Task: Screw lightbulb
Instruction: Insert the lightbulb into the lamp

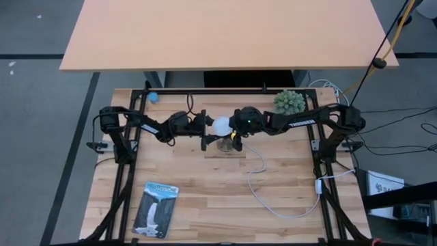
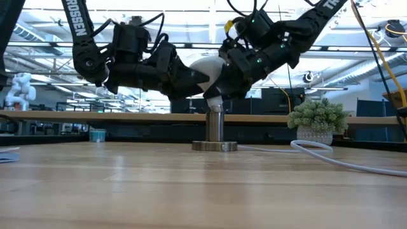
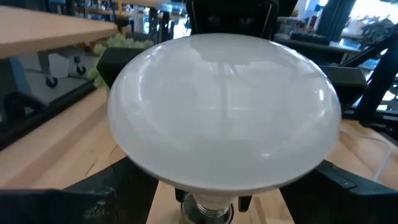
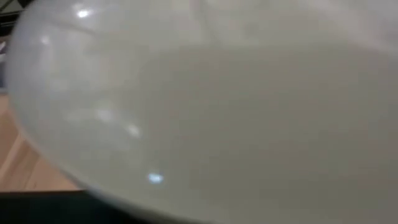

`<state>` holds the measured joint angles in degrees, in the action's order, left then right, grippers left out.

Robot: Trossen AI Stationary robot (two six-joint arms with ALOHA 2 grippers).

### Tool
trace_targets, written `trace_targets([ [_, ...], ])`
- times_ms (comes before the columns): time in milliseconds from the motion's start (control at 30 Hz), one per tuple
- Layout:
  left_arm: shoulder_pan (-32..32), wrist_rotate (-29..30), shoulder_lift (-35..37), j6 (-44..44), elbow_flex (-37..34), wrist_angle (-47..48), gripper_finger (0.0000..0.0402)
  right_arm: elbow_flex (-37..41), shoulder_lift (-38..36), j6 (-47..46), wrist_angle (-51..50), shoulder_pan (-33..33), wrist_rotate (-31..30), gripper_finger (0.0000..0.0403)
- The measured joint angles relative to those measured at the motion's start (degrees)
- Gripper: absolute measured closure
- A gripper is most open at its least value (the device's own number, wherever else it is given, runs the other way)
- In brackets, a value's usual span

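The white lightbulb (image 1: 220, 125) stands globe up at the table's middle. Its narrow base (image 2: 215, 100) is at the mouth of the grey socket post (image 2: 215, 122), which rises from a round disc (image 2: 215, 146) on the table. My left gripper (image 1: 206, 127) comes level from the table's left and is shut on the globe. From the right, my right gripper (image 1: 235, 128) slants down to the bulb (image 4: 205, 106), shut on it lower down. In the left wrist view the globe (image 3: 224, 112) fills the picture above the silvery screw base (image 3: 208, 210). My left gripper reaches in under the globe's widest part (image 3: 134, 165) with its two fingers (image 3: 93, 199), one on each side. The fingers lie level, coming from the table's left. The bulb stands upright, base down at the socket mouth. My right gripper meets the bulb's tapering lower side (image 2: 219, 86), coming slanting down from the table's right. The bulb fills its wrist view and hides the fingers, so the exact hold does not show.
A white cord (image 1: 273, 198) runs from the socket disc across the table's right half. A green plant (image 1: 289, 102) stands at the far right, a blue packaging card (image 1: 156, 208) lies near left, and a small blue object (image 1: 153, 96) sits far left.
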<state>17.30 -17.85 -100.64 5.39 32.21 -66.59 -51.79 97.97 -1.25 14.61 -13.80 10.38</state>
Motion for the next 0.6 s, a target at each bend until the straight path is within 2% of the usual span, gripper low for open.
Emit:
trace_targets([
  [267, -0.1, 1.6, 0.0, -0.2, 0.0, 2.0, 0.0106, 0.0, 3.3, 0.4, -0.1, 0.0, -0.3, 0.0246],
  [600, -0.1, 1.6, 0.2, -0.2, 0.6, 0.1, 0.0106, 0.1, -1.4, 0.4, -4.8, -0.4, 0.0, 0.0241],
])
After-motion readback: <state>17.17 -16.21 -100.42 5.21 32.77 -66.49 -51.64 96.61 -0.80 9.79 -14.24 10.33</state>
